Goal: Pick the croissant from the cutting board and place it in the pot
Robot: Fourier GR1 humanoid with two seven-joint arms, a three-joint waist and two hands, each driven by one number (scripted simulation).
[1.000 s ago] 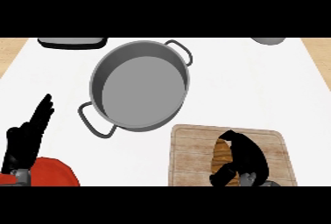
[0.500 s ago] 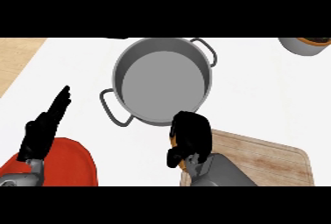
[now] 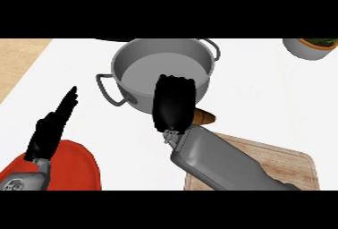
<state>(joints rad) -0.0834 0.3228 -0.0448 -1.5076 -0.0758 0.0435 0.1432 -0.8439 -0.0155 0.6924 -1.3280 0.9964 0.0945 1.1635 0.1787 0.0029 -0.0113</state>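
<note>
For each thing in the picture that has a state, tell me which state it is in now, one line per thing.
pot: tipped, nothing visible inside.
croissant: held under the right hand, mostly hidden, at the pot's near rim, not yet inside.
right hand: shut on the croissant.
left hand: open, fingers straight, resting at the left.
cutting board: flat, partly covered by the right forearm.

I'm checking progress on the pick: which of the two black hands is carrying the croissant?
The right hand, over the grey metal pot's near rim, with the brown croissant peeking from beneath. The left hand, fingers straight, rests empty above the red plate.
</note>
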